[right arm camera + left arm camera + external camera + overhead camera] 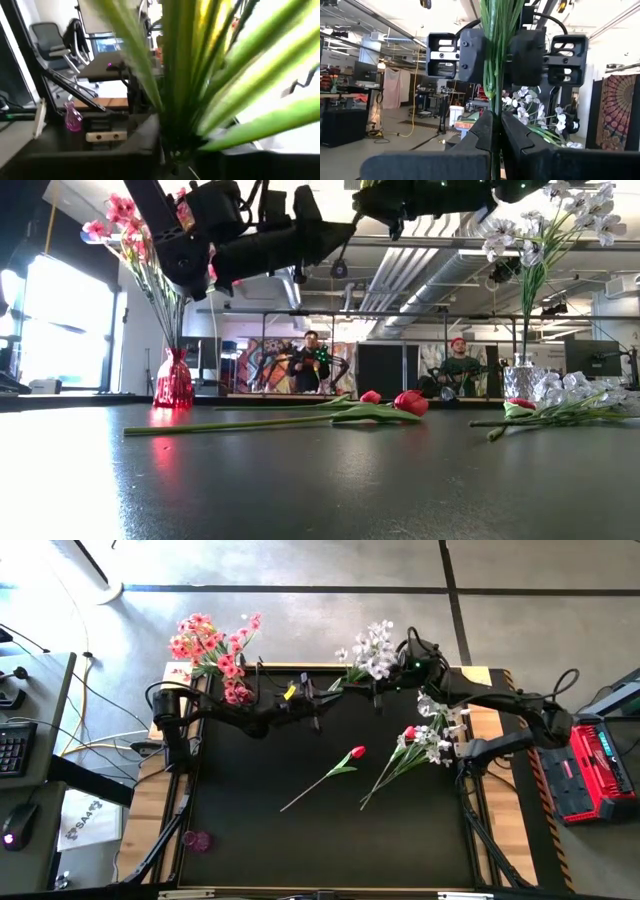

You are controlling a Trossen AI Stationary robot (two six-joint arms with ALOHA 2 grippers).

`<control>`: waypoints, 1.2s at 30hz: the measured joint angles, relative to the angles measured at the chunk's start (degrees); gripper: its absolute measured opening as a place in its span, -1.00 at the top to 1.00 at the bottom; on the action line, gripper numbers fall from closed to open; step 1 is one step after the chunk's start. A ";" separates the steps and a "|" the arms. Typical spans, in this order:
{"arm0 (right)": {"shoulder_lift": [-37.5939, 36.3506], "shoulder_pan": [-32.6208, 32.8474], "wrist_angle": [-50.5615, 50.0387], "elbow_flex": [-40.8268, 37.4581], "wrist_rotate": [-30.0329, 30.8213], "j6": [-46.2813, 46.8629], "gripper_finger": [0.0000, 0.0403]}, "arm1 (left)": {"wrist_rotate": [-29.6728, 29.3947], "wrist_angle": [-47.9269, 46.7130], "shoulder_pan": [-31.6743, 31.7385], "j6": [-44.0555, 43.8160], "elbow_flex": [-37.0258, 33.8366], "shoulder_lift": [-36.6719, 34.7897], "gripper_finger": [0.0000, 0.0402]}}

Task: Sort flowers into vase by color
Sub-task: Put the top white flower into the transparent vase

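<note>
A white-blossomed spray (372,650) hangs in the air over the table's far edge, its green stems (495,60) running between both grippers. My left gripper (333,690) and my right gripper (388,680) face each other there, each shut on the stems. Pink blossoms (215,645) stand in a red vase (174,380) at the far left corner. More white blossoms (540,230) stand in a clear vase (520,380) on the right. A red tulip (357,752) lies on the mat by its stem. A bundle of white sprays and a red bud (410,732) lies right of it. My left gripper pinches the bundle of green stems (494,117) between its two fingers (520,137), which lie across the stems. The spray is lifted clear of the table. My right gripper pinches the same stems (496,50) a little farther along, one finger (472,55) on each side, coming from the opposite side.
A small pink bottle (197,840) stands on the black mat near the left front corner. A red case (590,765) sits off the table's right side. People stand in the room beyond the far edge (310,360). The black mat (300,840) lies bare toward the near edge.
</note>
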 joint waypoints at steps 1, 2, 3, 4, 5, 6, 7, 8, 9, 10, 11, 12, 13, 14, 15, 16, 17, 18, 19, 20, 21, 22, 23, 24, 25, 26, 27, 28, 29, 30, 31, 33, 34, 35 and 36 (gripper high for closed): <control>-0.17 -0.15 -0.67 0.00 0.08 -0.62 0.78 | -0.27 -0.10 0.00 -0.02 0.00 0.00 0.99; -0.33 -0.22 -1.35 0.00 0.16 -1.57 0.88 | -0.61 -0.41 0.00 -0.02 0.00 0.00 0.99; -0.52 -0.24 -2.15 0.00 0.97 -2.03 0.92 | -0.91 -0.98 0.00 0.00 0.00 0.00 0.99; -0.66 -0.24 -2.95 0.00 2.75 -1.97 0.91 | -1.34 -1.53 0.01 0.00 0.00 0.00 0.99; -0.86 -0.20 -3.82 0.00 4.59 -1.68 0.89 | -1.69 -2.27 0.02 -0.02 0.00 0.00 0.98; -1.12 -0.17 -4.90 0.00 6.39 -1.99 0.89 | -2.04 -3.03 0.03 -0.02 0.03 0.00 0.97; -1.48 -0.15 -6.23 0.00 8.32 -2.85 0.90 | -2.33 -4.05 0.07 0.00 0.11 0.00 0.94; -1.93 -0.12 -7.83 0.00 10.47 -4.02 0.93 | -2.50 -5.06 0.14 0.00 0.16 0.00 0.91; -2.45 -0.02 -9.11 0.00 12.99 -5.30 0.95 | -2.80 -6.36 0.17 0.00 0.19 0.00 0.87; -3.15 0.05 -10.10 0.00 16.40 -6.71 0.97 | -2.72 -7.72 0.17 0.00 0.01 0.00 0.83; -4.02 -0.09 -10.90 0.00 19.89 -7.44 0.97 | -2.66 -9.09 0.10 0.02 -0.02 0.00 0.79; -4.90 -0.19 -11.63 0.00 22.82 -7.64 0.96 | -2.79 -10.22 -0.01 0.23 -0.02 0.02 0.75; -5.68 -0.28 -12.47 0.00 25.87 -7.82 0.96 | -3.04 -11.13 -0.06 0.89 -0.02 0.02 0.72; -6.61 -0.27 -13.65 0.00 28.09 -8.48 0.97 | -3.13 -11.83 -0.07 1.55 -0.02 0.02 0.69; -7.71 -0.20 -15.16 0.00 29.88 -9.26 0.98 | -3.37 -12.51 -0.02 2.05 -0.02 0.02 0.66; -8.87 -0.10 -16.24 0.00 31.80 -10.02 0.98 | -3.52 -13.33 0.04 2.39 -0.02 0.02 0.64; -10.19 -0.02 -16.98 0.00 33.91 -10.23 0.98 | -3.61 -14.01 0.07 2.45 -0.02 0.02 0.62; -11.76 -0.05 -18.16 0.00 36.33 -10.22 0.98 | -3.74 -14.52 0.09 2.45 -0.02 0.02 0.61; -13.39 -0.15 -19.80 0.00 39.10 -10.21 0.98 | -3.72 -14.95 0.08 2.47 -0.02 0.02 0.60; -14.95 -0.19 -21.47 0.00 42.32 -10.20 0.98 | -3.69 -15.23 0.02 2.51 -0.02 0.02 0.60; -16.73 -0.24 -23.69 0.00 46.13 -10.21 0.98 | -3.69 -15.58 0.00 2.52 -0.02 0.02 0.60; -18.33 -0.24 -26.02 0.01 49.53 -10.18 0.98 | -3.68 -15.88 0.00 2.58 -0.02 0.02 0.60; -19.87 -0.23 -27.94 0.01 52.69 -9.70 0.98 | -3.67 -16.22 0.00 2.58 -0.02 0.02 0.60; -21.55 -0.44 -29.79 0.00 55.37 -8.89 0.99 | -3.69 -16.45 0.00 2.58 -0.02 0.02 0.60; -23.08 -0.89 -31.78 0.01 57.07 -7.95 0.99 | -3.69 -16.59 0.02 2.58 -0.02 0.02 0.61; -24.49 -1.52 -33.47 0.02 58.43 -6.79 0.99 | -3.69 -16.61 0.14 2.73 -0.02 0.02 0.61; -25.76 -2.20 -35.01 0.02 58.74 -5.19 0.99 | -3.69 -16.59 0.16 3.26 -0.02 0.02 0.61; -26.89 -3.01 -36.56 0.01 58.81 -3.65 0.99 | -3.73 -16.52 0.17 3.95 -0.02 0.02 0.61; -27.84 -3.86 -38.15 0.00 58.89 -2.50 0.99 | -4.02 -16.54 0.17 4.44 -0.02 0.02 0.61; -28.68 -4.75 -39.51 0.00 59.22 -1.67 0.99 | -4.65 -16.54 0.15 4.62 -0.02 0.02 0.61; -29.38 -5.61 -40.86 0.01 60.22 -0.56 0.99 | -5.10 -16.52 0.15 4.67 -0.02 0.02 0.61; -30.26 -7.47 -43.85 0.02 61.48 1.95 1.00 | -5.49 -16.51 0.15 4.55 -0.02 0.02 0.61; -30.48 -8.59 -45.38 0.01 61.67 3.16 1.00 | -5.52 -16.52 0.15 4.55 -0.02 0.02 0.61; -30.58 -9.72 -46.94 0.00 61.73 4.43 1.00 | -5.58 -16.52 0.15 4.55 -0.02 0.02 0.61; -30.61 -10.73 -48.09 -0.17 61.75 5.83 1.00 | -5.62 -16.52 0.15 4.55 -0.02 0.02 0.61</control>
